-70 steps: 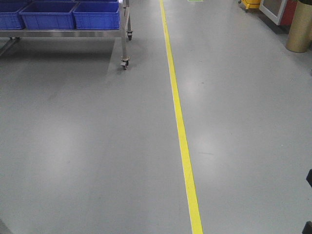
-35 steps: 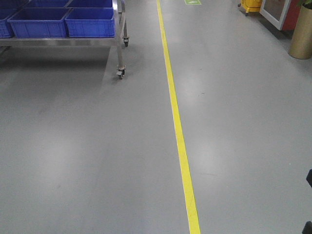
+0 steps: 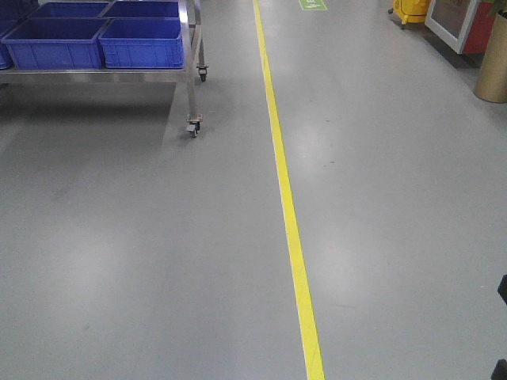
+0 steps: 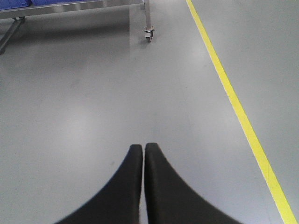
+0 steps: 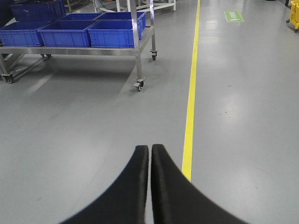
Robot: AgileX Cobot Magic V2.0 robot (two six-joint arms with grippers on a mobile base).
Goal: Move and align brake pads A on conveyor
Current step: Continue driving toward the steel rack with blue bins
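Observation:
The brake pads A and the conveyor are out of view in every frame. In the left wrist view my left gripper (image 4: 144,147) is shut with nothing between its black fingers, hanging over bare grey floor. In the right wrist view my right gripper (image 5: 150,148) is likewise shut on nothing, just left of the yellow floor line (image 5: 190,107). In the front view only a dark bit of the robot shows at the right edge.
A steel wheeled cart (image 3: 191,87) carrying blue plastic bins (image 3: 142,41) stands at the far left, with a caster (image 3: 192,127) on the floor. A yellow line (image 3: 287,206) runs along the grey floor. A gold bin (image 3: 493,67) and a yellow cart (image 3: 410,9) stand far right.
The front view has shifted: the cart and blue bins sit further left and lower in the frame, the yellow line slid slightly left. Both grippers' earlier state is not shown.

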